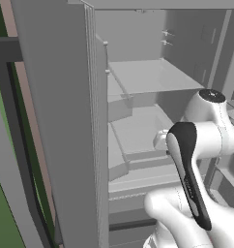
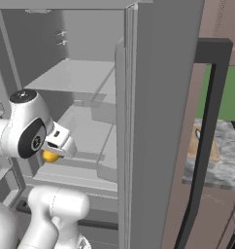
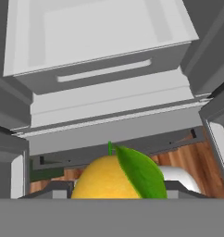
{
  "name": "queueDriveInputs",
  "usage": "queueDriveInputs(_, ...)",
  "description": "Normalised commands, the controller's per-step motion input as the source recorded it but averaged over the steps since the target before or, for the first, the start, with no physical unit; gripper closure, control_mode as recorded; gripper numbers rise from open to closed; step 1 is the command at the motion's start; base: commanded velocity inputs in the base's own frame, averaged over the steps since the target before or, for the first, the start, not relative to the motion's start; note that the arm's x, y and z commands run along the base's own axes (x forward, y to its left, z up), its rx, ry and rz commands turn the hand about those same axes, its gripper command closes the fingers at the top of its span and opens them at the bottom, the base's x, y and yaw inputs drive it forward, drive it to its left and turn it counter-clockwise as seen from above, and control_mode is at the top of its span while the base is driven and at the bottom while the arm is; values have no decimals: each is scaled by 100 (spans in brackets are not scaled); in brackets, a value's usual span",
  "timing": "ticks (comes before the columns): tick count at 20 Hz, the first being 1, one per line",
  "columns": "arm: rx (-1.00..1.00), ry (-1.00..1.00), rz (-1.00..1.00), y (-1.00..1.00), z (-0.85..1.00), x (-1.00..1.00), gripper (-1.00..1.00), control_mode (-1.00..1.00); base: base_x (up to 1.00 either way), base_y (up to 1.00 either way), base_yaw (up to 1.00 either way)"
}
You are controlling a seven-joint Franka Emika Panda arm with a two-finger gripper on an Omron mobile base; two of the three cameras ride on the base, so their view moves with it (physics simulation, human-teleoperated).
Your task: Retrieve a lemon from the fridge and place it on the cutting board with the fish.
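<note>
Lemon (image 2: pixel 50 156) under the tool (image 2: pixel 58 146), before open fridge (image 2: pixel 90 78) shelves, cutting board (image 2: pixel 203 143) right

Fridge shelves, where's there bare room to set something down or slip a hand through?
The upper shelf of the fridge is bare, and so is the tray below it. It is tight by the pincer, where the lemon sits just over the tray's front edge.

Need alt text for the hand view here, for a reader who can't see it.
A yellow lemon with a green leaf sits close at the bottom of the view, in front of the open fridge. Above it, a pale grey drawer sits pushed in.
</note>
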Motion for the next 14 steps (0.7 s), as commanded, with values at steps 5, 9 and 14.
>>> queueDriveInputs(5,0,0,0,0,4,-8,100,-100,0,0,0)
queueDriveInputs(9,0,0,0,0,0,0,100,-100,0,0,0)
queueDriveInputs(14,0,0,0,0,0,0,100,-100,0,0,0)
